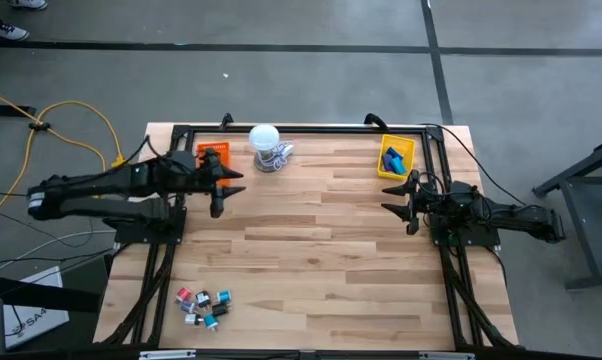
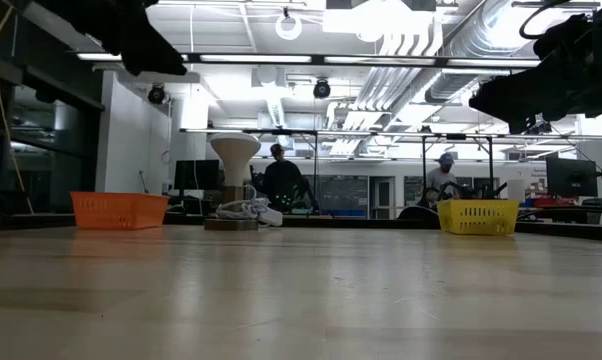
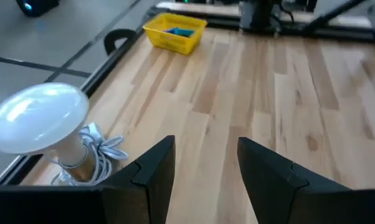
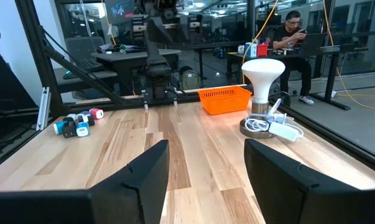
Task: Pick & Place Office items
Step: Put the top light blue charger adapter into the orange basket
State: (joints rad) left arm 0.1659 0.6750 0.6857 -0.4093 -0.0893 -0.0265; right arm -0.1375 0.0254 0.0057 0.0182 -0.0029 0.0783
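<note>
Currently I have both arms raised, the right by the yellow tray and the left near the lamp [image 1: 266,147], left gripper [image 1: 221,186] and right gripper [image 1: 407,203] spread apart and empty. Loose office items [image 1: 204,305] sit well away from it, some already in the yellow tray [image 1: 382,168].

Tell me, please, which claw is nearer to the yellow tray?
The right claw is nearer, just beside the yellow tray; the left claw hovers across the table by the orange tray.
</note>
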